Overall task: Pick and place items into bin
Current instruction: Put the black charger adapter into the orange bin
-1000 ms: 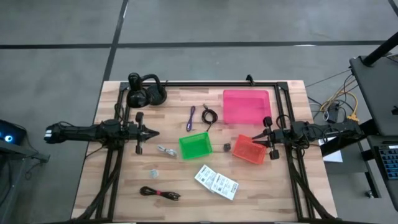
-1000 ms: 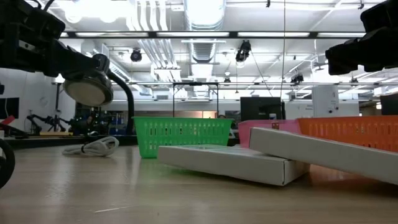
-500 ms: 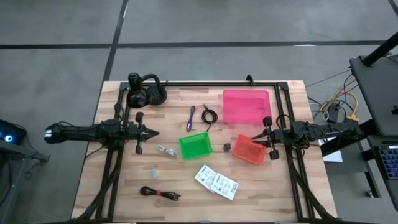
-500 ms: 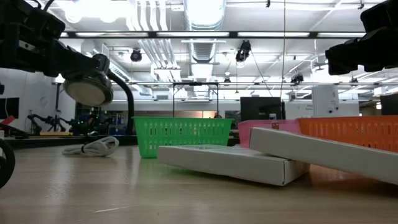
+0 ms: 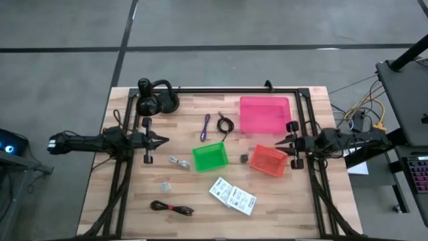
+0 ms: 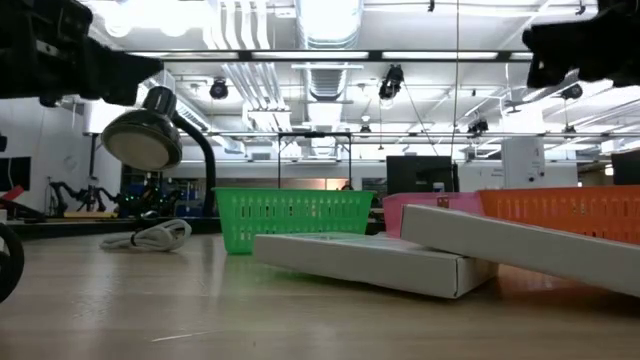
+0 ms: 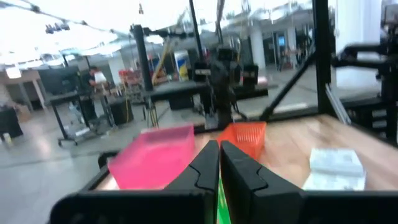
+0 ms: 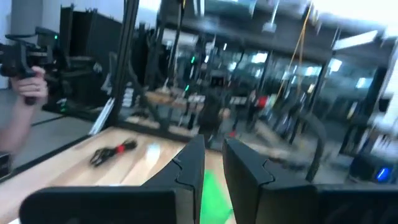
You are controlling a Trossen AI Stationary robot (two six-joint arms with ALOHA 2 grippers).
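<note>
The items lie loose on the wooden table (image 5: 134, 194): a purple cable (image 5: 206, 126), a thin black cable (image 5: 225, 124), a black-red cable (image 5: 172, 207), white flat packets (image 5: 232, 195), a silver piece (image 5: 178, 162), a small pale piece (image 5: 164, 187) and a dark piece (image 5: 243, 158). A green basket (image 5: 210, 156), an orange basket (image 5: 267, 161) and a pink bin (image 5: 265, 114) stand in the middle and to the right. My left gripper (image 5: 162, 140) is shut and empty, left of the green basket. My right gripper (image 5: 278, 142) is shut and empty at the orange basket's right edge.
A black desk lamp stands at the far left corner. A black frame rail (image 5: 234, 89) runs along the far edge and down both sides. The white packets (image 6: 400, 262) lie nearest the low camera, in front of the green basket (image 6: 290, 218).
Both grippers have risen. My right gripper is still at the orange basket's right edge. My left gripper has not moved sideways. No item has moved.
</note>
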